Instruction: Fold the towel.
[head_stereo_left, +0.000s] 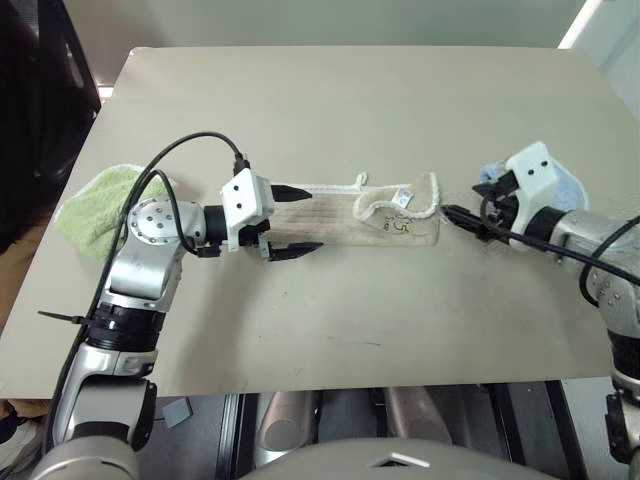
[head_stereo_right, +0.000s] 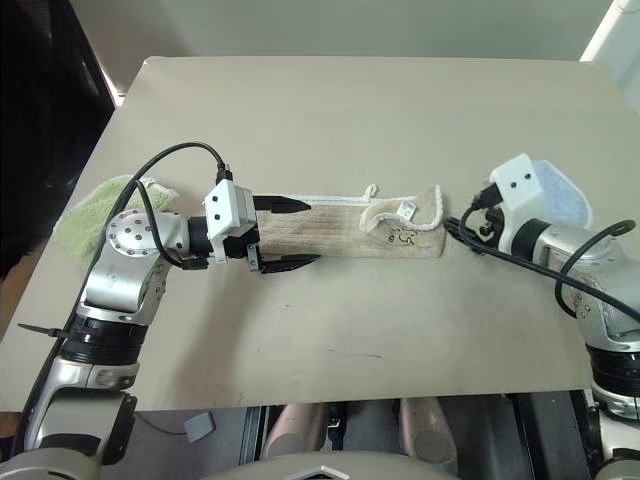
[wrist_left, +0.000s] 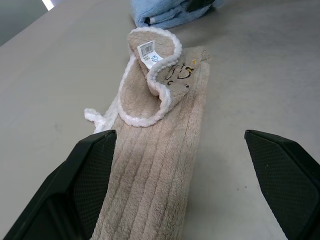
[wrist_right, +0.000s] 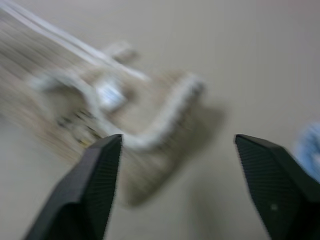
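Beige towel (head_stereo_left: 345, 214) lying as a long narrow strip mid-table (head_stereo_left: 330, 90), one end curled back, white tag showing. Left gripper (head_stereo_left: 294, 222) hovering at its left end, fingers spread wide, straddling the cloth. Right gripper (head_stereo_left: 462, 215) hanging just beside the curled end, fingers parted, holding nothing. Green towel (head_stereo_left: 95, 205) sitting at the left edge; light-blue towel (head_stereo_right: 560, 195) lying behind the right wrist
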